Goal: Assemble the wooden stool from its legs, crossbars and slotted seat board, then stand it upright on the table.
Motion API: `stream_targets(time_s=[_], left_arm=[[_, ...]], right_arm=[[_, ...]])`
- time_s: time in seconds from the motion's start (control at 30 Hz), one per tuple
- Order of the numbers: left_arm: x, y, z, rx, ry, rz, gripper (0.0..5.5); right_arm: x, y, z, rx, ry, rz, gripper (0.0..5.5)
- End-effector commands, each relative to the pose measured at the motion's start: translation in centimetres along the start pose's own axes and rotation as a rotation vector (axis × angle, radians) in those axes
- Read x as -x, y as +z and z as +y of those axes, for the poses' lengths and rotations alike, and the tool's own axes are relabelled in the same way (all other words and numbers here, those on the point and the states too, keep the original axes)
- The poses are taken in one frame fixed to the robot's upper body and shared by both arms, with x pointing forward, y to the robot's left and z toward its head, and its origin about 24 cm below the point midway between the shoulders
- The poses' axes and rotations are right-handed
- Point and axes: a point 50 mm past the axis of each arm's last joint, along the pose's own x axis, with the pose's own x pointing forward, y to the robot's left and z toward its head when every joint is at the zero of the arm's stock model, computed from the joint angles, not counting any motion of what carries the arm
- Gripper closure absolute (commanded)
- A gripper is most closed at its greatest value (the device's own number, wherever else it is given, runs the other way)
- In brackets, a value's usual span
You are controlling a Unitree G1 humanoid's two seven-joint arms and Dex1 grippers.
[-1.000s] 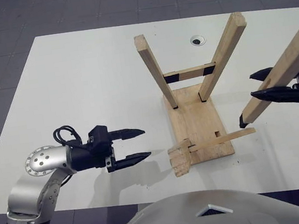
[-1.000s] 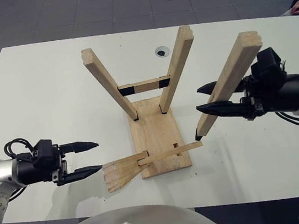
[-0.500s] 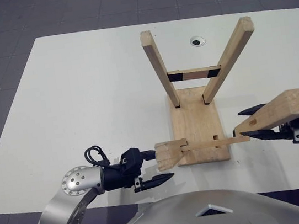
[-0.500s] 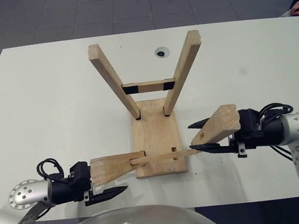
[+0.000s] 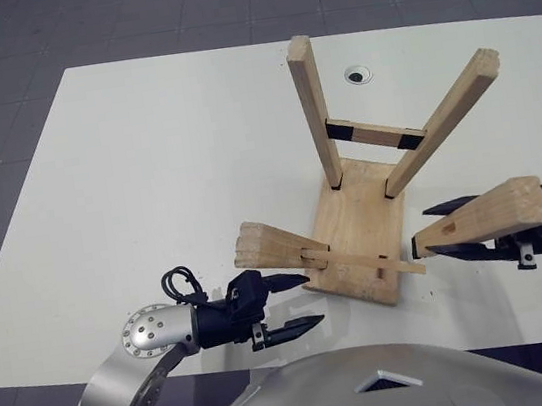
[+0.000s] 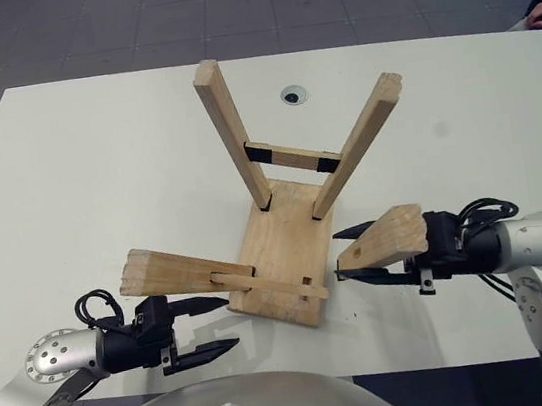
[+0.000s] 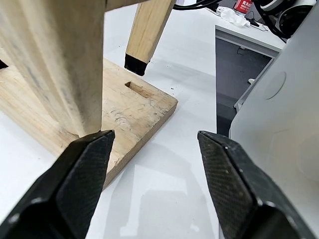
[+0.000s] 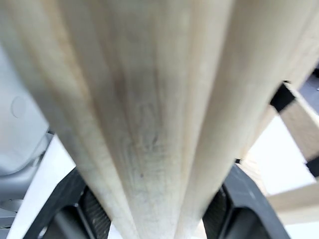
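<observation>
While our right claw (image 6: 339, 256) pinches a leg (image 6: 387, 235) beside the seat (image 6: 280, 252), left claw (image 6: 230, 320) spread, we'd slot it next.

Seat board (image 5: 360, 233) on white table (image 5: 147, 180)

Close up, a pale wooden leg (image 8: 149, 124) runs through the middle of the frame, clamped between the two black fingers (image 8: 75, 209) of the right gripper (image 8: 154, 214); at one edge, a black-banded crossbar (image 8: 299, 119) above the white table (image 8: 271, 147)
</observation>
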Motion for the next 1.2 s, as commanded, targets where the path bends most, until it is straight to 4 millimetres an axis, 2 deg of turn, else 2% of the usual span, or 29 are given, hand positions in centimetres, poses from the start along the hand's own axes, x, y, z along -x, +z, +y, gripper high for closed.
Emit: stream_targets(time_s=[0.03, 0.17, 0.27, 0.47, 0.57, 0.87, 1.2], left_arm=[[0.2, 0.1, -0.1, -0.003, 0.019, 0.007, 2.42], [0.2, 0.2, -0.1, -0.002, 0.025, 0.002, 2.42], [0.2, 0.3, -0.1, 0.000, 0.030, 0.000, 2.42], [0.1, 0.2, 0.2, 0.004, 0.037, -0.004, 2.42], [0.2, 0.2, 0.4, 0.003, 0.040, -0.005, 2.42], [0.2, 0.2, 0.8, -0.001, 0.042, -0.003, 2.42], [0.2, 0.2, 0.6, 0.006, 0.042, -0.004, 2.42]], right_arm=[[1.6, 0.9, 0.1, 0.038, -0.058, 0.020, 3.47], [2.2, 1.6, 1.4, 0.046, -0.071, 0.030, 3.47], [2.1, 2.2, 3.0, 0.050, -0.042, 0.021, 3.47], [0.1, 3.6, 5.9, 0.168, -0.002, -0.023, 3.47], [-1.1, 3.8, 6.7, 0.218, 0.003, -0.050, 3.47], [-3.4, 2.3, 6.2, 0.246, -0.037, -0.085, 3.47], [-3.4, 2.0, 5.8, 0.222, -0.071, -0.071, 3.47]])
